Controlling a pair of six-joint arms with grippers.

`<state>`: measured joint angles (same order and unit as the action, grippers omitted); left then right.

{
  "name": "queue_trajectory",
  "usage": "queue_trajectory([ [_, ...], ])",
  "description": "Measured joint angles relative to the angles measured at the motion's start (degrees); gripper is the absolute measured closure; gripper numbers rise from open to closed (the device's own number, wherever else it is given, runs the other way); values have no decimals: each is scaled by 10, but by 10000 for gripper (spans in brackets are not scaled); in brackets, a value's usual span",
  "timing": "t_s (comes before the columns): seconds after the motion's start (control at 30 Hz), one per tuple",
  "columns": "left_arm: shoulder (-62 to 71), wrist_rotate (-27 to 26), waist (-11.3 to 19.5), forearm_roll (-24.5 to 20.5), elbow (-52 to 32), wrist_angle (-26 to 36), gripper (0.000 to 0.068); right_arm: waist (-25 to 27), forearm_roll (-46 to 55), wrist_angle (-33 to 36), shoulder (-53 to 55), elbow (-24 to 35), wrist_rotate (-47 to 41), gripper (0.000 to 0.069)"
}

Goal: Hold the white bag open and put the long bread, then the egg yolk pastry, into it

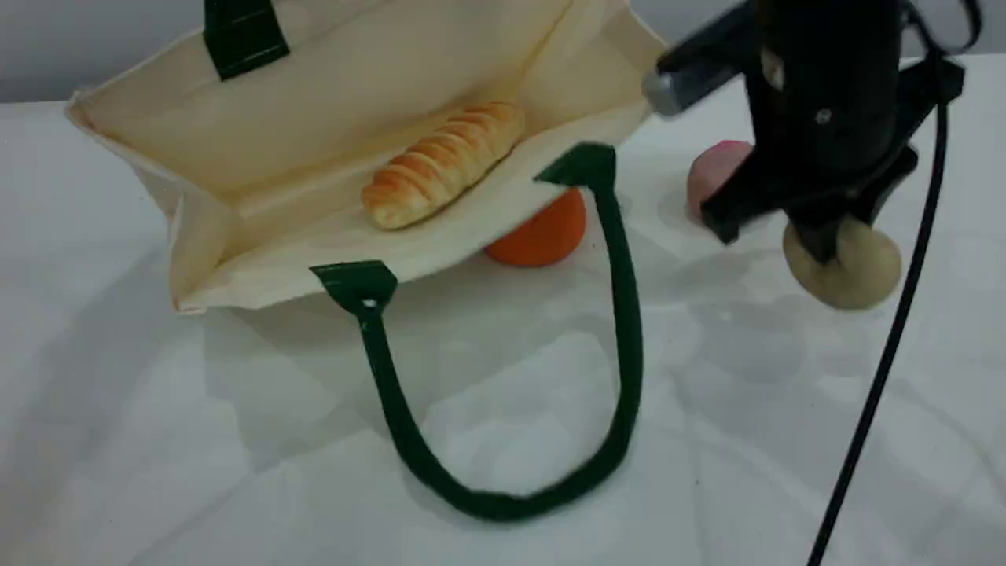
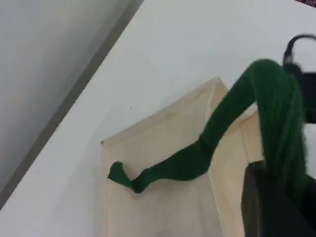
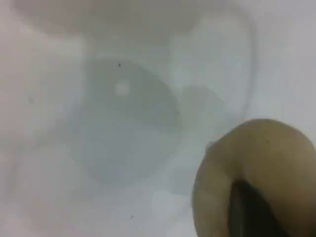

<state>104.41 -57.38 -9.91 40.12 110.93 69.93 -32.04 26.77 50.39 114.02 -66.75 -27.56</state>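
**Pastry gripped, bread already bagged**

The egg yolk pastry [image 1: 857, 271], a smooth, dull tan ball, is pinched in the right end effector [image 1: 821, 240] just above the surface [image 1: 157, 472], to the right of the white bag [image 1: 354, 79]. The long bread [image 1: 442, 163], golden-orange with pale ridges, lies inside the cream bag's open mouth. The left end effector [image 2: 276, 197] is closed on the upper green handle [image 2: 266, 98] and holds it up. The other handle [image 1: 503, 503] loops across the surface. An orange fruit [image 1: 542, 236] sits at the bag's front edge, and a pink ball [image 1: 714, 174] lies nearby.

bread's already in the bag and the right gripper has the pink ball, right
Wrong on the ball: the right gripper holds the tan pastry; the pink ball sits behind it, as the scene view shows. The bread is in the bag.
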Motion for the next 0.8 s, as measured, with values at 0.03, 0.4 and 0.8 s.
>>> queue_trajectory([
  [0.03,1,0,0,-1,0,0,598,0,-4,-6,-16,6,-5,533],
  [0.4,1,0,0,-11,0,0,598,-46,-76,-166,-215,130,-25,538],
  [0.8,1,17,0,-9,0,0,598,-154,-58,-436,-211,149,-27,544],
])
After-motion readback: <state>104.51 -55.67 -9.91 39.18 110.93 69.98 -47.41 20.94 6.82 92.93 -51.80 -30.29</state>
